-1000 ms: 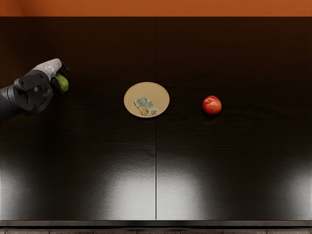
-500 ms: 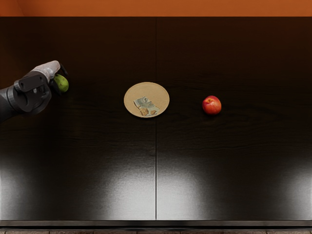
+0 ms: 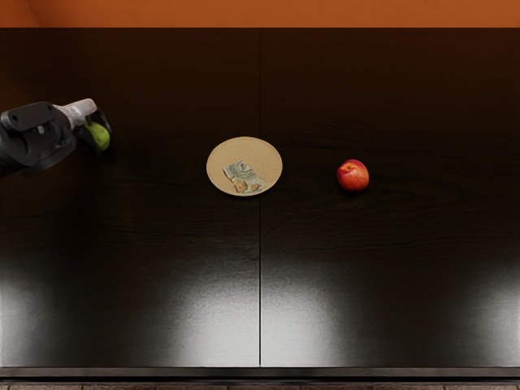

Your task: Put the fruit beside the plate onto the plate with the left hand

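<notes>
My left hand, far left, is curled around a small green fruit. I judge it light, firm and smooth, best cupped round its middle. The plate lies well to the right, with a red apple beyond.

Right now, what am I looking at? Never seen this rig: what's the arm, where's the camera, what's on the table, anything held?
It is a simulator render from a humanoid robot's head camera, looking down at a dark table. The arm from the left ends in its left hand, fingers closed around a green fruit, well left of the tan plate. A red fruit sits right of the plate, apart from it. The right arm is out of view.
</notes>
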Controlling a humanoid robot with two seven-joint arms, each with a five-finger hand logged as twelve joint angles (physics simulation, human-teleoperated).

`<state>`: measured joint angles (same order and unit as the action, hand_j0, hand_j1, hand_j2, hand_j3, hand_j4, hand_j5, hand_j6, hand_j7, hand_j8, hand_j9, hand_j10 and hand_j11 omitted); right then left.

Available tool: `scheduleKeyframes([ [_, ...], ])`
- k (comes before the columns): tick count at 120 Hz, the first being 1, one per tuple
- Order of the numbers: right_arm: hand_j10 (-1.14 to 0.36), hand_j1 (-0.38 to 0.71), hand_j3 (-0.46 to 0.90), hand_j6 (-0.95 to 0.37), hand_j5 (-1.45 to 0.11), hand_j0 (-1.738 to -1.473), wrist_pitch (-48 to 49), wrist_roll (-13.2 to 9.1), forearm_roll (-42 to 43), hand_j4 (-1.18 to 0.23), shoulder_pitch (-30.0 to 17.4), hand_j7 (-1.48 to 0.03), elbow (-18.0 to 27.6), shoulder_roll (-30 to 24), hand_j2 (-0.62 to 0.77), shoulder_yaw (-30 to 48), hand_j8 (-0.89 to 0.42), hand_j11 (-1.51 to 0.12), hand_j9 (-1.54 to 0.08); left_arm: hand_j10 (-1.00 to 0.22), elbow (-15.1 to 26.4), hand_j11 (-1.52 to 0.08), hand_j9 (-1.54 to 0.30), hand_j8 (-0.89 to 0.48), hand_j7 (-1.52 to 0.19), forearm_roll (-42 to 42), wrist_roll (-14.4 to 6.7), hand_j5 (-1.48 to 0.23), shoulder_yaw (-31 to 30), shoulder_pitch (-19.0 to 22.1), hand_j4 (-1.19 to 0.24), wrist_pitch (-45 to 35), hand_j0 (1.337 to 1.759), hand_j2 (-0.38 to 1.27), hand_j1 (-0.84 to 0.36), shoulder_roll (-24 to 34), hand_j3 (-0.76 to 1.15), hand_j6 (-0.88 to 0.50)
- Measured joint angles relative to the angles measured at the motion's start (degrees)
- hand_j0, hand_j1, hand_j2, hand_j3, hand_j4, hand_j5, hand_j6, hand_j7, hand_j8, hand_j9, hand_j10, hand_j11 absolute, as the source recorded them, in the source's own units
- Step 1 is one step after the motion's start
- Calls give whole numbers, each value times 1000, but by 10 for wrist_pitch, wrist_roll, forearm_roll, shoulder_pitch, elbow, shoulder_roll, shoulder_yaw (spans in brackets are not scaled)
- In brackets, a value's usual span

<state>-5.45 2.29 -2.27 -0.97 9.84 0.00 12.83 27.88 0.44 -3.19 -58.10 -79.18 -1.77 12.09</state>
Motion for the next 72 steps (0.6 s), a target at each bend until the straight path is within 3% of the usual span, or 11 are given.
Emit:
scheduleKeyframes([
  [5,0,-349,0,0,0,-1658,0,0,0,0,0,0,0,0,0,0,0,0,0,-786,19,-1068,-1065,-433,-1048,-2,0,-1024,16,-26,-587,14,1653,481,-336,38,-30,-366],
  [15,0,-349,0,0,0,-1658,0,0,0,0,0,0,0,0,0,0,0,0,0,-766,70,-1083,-1086,-415,-1057,-2,-2,-1034,63,-55,-592,30,1652,457,-348,79,-20,-367],
  [32,0,-349,0,0,0,-1658,0,0,0,0,0,0,0,0,0,0,0,0,0,-792,135,-1109,-1108,-422,-1092,-4,-8,-1098,204,-43,-583,43,1651,448,-319,77,-10,-368],
  [52,0,-349,0,0,0,-1658,0,0,0,0,0,0,0,0,0,0,0,0,0,-812,157,-1134,-1131,-421,-1140,-4,-42,-1159,368,-39,-597,68,1650,441,-310,31,-4,-379],
  [72,0,-349,0,0,0,-1658,0,0,0,0,0,0,0,0,0,0,0,0,0,-825,162,-1139,-1135,-417,-1133,-4,-51,-1201,437,-22,-617,107,1651,454,-299,4,-2,-360],
])
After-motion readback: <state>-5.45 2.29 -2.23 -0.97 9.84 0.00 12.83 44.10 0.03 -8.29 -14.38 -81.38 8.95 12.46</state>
